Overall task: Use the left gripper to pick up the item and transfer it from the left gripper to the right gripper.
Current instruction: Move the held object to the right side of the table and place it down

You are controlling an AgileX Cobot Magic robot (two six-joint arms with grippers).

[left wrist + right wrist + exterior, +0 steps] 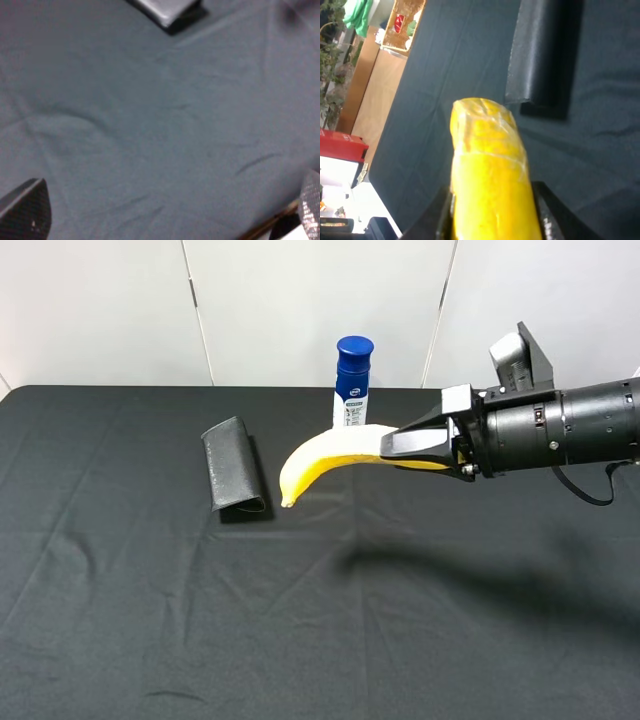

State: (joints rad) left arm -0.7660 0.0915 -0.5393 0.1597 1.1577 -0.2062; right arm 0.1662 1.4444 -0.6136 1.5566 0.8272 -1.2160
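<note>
Right gripper (395, 445): comes in from 3 o'clock, level above the table; fingers clamped tight on one end of the banana.
Banana (320, 458): held in the air, curving out toward 9 o'clock, free tip drooping to about 8 o'clock.
Left gripper (167, 210): outside the high view; its own camera shows fingertips (27, 210) spread wide, nothing between them, bare cloth below.
Wallet (235, 478): black, folded, on the cloth near 9 o'clock of the banana's tip.
Spray bottle (352, 385): upright at 12 o'clock behind the banana, blue cap up.
Black cloth (150, 620): covers the table; arm's shadow at 5 o'clock of the banana.
</note>
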